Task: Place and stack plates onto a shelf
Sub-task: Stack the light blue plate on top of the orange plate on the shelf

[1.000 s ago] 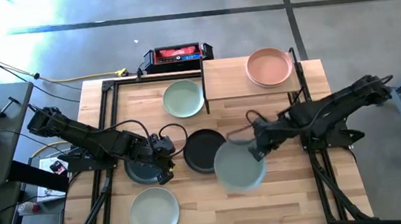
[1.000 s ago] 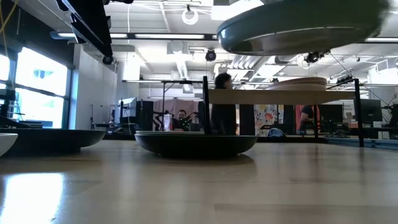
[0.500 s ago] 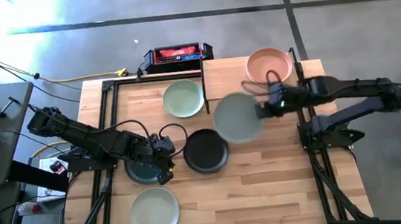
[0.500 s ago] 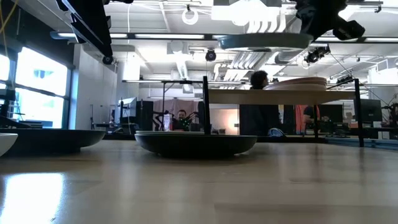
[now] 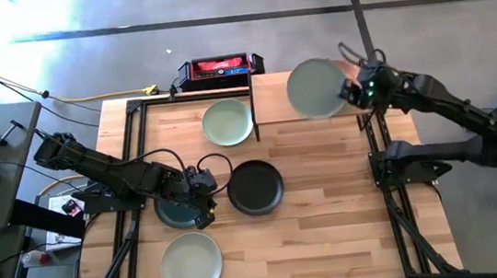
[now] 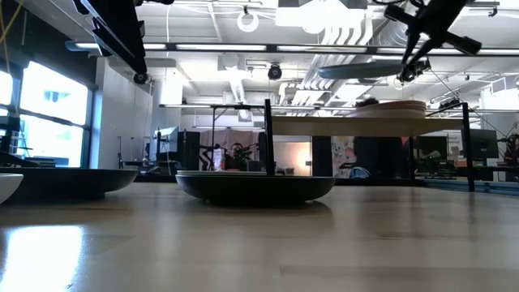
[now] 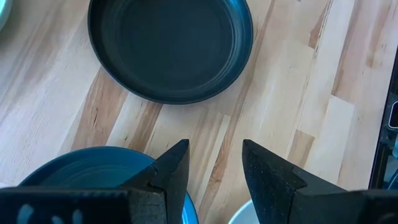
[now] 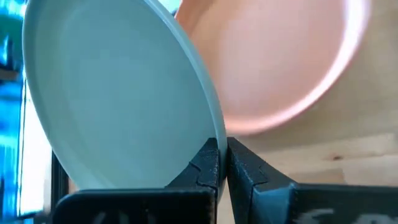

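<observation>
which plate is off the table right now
The grey-green plate. The right hand holds it by the rim in the air over the shelf, above the pink plate. The others all lie flat.

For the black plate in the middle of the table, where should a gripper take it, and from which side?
By the rim: the black plate lies flat and upright, so only its raised edge fits between fingers. Probably its left side, which faces the open left gripper above the teal plate. The right gripper is shut on a grey-green plate.

Grey-green plate [image 5: 315, 88] hangs tilted over the shelf [image 5: 274, 99] (light wood), above the peach plate [image 8: 280, 68].
</observation>
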Robot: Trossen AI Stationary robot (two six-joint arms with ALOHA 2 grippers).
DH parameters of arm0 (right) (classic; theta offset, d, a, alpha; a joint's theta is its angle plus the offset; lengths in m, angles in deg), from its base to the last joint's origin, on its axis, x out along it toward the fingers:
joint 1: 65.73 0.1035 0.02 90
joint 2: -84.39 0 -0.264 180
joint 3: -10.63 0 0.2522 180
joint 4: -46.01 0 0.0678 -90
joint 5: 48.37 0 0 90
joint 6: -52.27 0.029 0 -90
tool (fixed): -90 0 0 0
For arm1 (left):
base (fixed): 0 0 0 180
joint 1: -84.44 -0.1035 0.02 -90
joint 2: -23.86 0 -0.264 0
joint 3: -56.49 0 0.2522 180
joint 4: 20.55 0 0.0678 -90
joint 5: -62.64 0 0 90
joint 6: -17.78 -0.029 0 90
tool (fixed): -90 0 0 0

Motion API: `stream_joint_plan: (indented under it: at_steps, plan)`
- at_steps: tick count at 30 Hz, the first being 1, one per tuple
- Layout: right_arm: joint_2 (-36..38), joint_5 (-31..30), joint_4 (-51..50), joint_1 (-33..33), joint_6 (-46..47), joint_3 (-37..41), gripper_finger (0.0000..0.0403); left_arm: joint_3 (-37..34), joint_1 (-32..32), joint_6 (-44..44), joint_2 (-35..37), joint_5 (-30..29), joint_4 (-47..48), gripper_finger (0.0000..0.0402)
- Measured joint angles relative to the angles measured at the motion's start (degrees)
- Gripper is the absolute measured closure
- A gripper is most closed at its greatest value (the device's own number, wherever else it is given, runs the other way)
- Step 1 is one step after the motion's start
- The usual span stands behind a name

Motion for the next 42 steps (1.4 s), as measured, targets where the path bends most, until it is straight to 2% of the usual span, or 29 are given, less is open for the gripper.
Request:
stream_joint_plan:
  at_steps: [6,13,19,42]
  plan:
    - [-0.02,1.37,1.15,-9.29,0.69,0.00,0.0403,0.00,0.00,0.05,0.00,0.00,0.00,0.0266]
    - [-0.19,4.64,1.02,-15.15,1.53,0.00,0.0403,0.00,0.00,0.04,0.00,0.00,0.00,0.0266]
    - [-1.54,5.01,-4.00,-16.63,1.22,0.00,0.0403,0.00,0.00,0.04,0.00,0.00,0.00,0.0266]
    - [-6.67,3.85,-4.58,-18.91,0.40,0.00,0.0403,0.00,-0.02,0.00,0.00,-1.36,0.00,0.0266]
